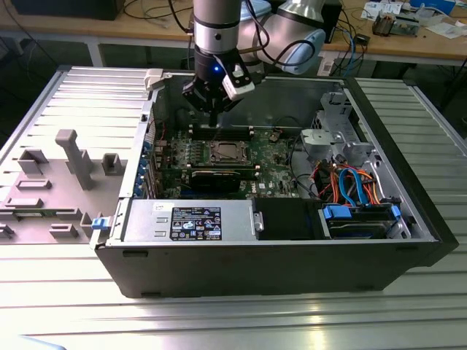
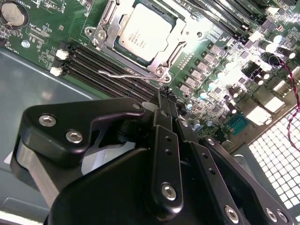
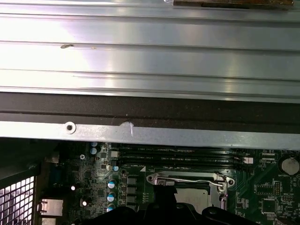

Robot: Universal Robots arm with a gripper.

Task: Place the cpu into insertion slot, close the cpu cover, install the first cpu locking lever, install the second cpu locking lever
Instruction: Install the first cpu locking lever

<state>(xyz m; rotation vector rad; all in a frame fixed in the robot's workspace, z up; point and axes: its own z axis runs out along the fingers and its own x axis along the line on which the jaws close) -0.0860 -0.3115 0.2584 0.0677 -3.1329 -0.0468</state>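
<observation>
The cpu, a silver-grey square chip, lies in the insertion slot on the green board. The cpu cover, a thin silver frame, lies down around the chip. A wire locking lever runs along the slot's edge beside the black memory slots; it also shows in the first wrist view as the lever. My gripper is shut with nothing in it, its tips just off that lever side of the slot. In the exterior view the gripper hangs above the board, behind the slot.
The open computer case lies on a ribbed metal table. A power supply box with a label sits along the near side. Drive cages and coloured cables fill the exterior view's right. Grey fixtures stand on the left.
</observation>
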